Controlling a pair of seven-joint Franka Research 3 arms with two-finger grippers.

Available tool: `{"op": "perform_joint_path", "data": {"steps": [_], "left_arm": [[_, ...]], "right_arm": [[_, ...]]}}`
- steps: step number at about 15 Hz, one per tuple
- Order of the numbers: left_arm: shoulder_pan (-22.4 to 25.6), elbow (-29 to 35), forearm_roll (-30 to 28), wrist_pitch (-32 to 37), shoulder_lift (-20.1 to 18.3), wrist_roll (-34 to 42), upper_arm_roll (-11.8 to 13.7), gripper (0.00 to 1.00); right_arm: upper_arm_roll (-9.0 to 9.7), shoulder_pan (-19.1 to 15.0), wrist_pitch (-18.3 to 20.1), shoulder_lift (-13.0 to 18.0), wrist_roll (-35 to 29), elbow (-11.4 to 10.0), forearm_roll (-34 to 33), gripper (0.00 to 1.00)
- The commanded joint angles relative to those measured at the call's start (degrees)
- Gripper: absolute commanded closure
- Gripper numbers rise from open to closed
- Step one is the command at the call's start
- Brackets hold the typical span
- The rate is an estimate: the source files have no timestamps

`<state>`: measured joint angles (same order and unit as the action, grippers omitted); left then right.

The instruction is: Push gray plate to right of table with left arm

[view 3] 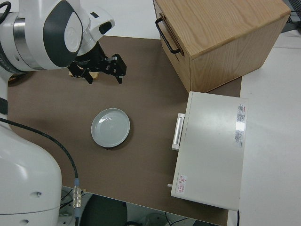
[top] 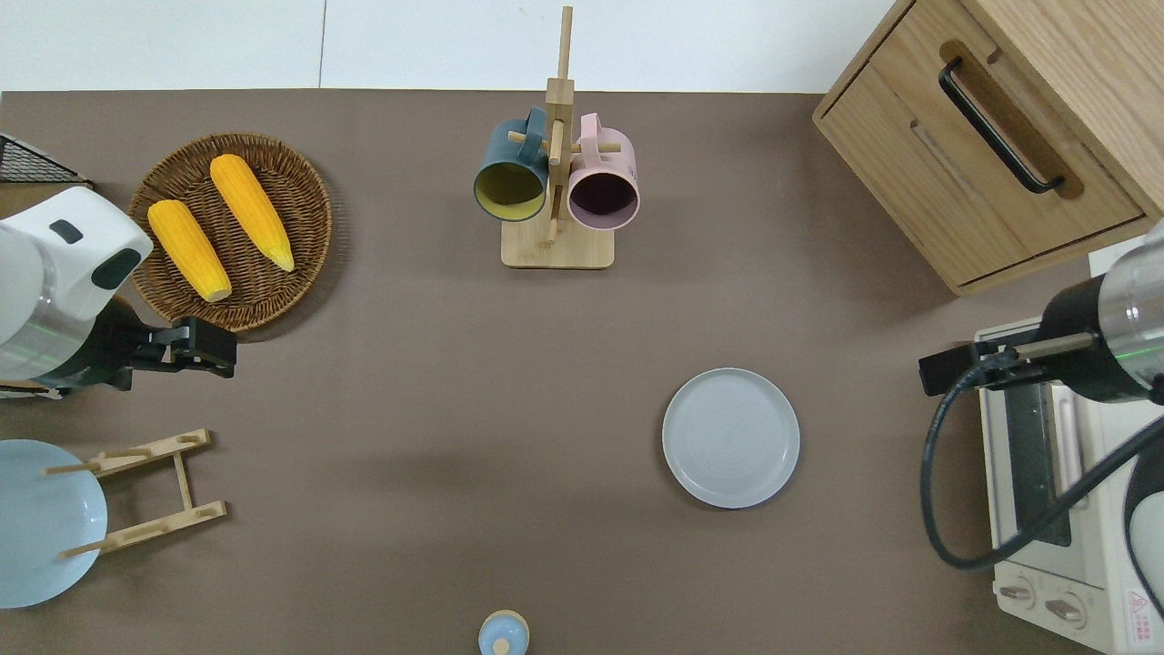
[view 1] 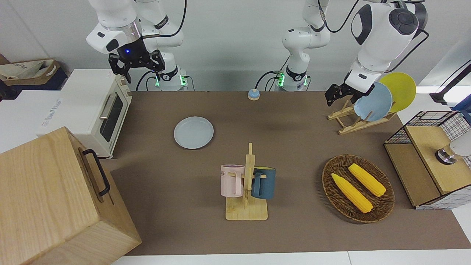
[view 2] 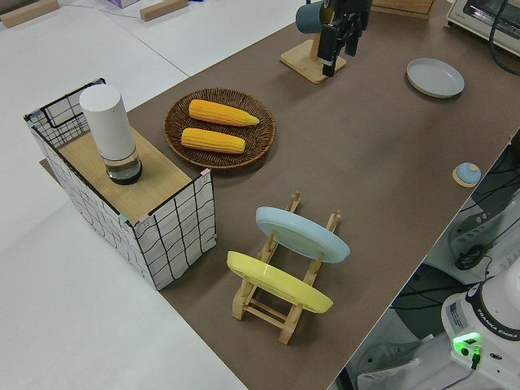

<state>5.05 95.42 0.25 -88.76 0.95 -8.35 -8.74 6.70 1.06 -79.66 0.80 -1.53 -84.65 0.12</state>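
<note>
The gray plate (view 1: 193,132) (top: 730,438) (view 2: 435,77) (view 3: 110,127) lies flat on the brown table (view 1: 294,165), toward the right arm's end, nearer to the robots than the mug rack (top: 556,191). My left gripper (view 1: 335,95) (top: 207,349) (view 2: 339,42) hangs in the air with its fingers apart and nothing in them. It is over the table between the wicker basket and the plate rack, far from the gray plate. The right arm is parked, its gripper (view 1: 137,65) (view 3: 104,70) open.
A wicker basket (top: 300,173) holds two corn cobs. A wooden rack (view 1: 353,123) carries a sky-blue plate and a yellow plate. A toaster oven (view 1: 94,110) and a wooden cabinet (view 1: 55,198) stand at the right arm's end. A small bell (view 1: 253,94) sits near the robots.
</note>
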Motion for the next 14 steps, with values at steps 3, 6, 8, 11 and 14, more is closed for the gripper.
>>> {"op": "perform_joint_path", "data": {"steps": [3, 6, 8, 11, 14], "left_arm": [[1.0, 10.3, -0.2, -7.1, -6.7, 1.3, -0.3, 0.0], [0.6, 10.3, -2.2, -10.1, -6.1, 2.5, -0.3, 0.0], [0.5, 10.3, -2.1, -9.6, -6.2, 2.9, -0.4, 0.0], [0.9, 10.3, -2.2, -9.3, -6.5, 2.9, -0.3, 0.0], [0.9, 10.2, -2.2, -9.2, -6.5, 2.8, -0.3, 0.0]], "right_arm": [[0.77, -1.2, 0.8, 0.2, -0.1, 0.5, 0.6, 0.017], [0.86, -1.2, 0.8, 0.2, -0.1, 0.5, 0.6, 0.017], [0.77, -1.2, 0.8, 0.2, -0.1, 0.5, 0.6, 0.017], [0.77, -1.2, 0.8, 0.2, -0.1, 0.5, 0.6, 0.017], [0.77, -1.2, 0.8, 0.2, -0.1, 0.5, 0.6, 0.017]]}}
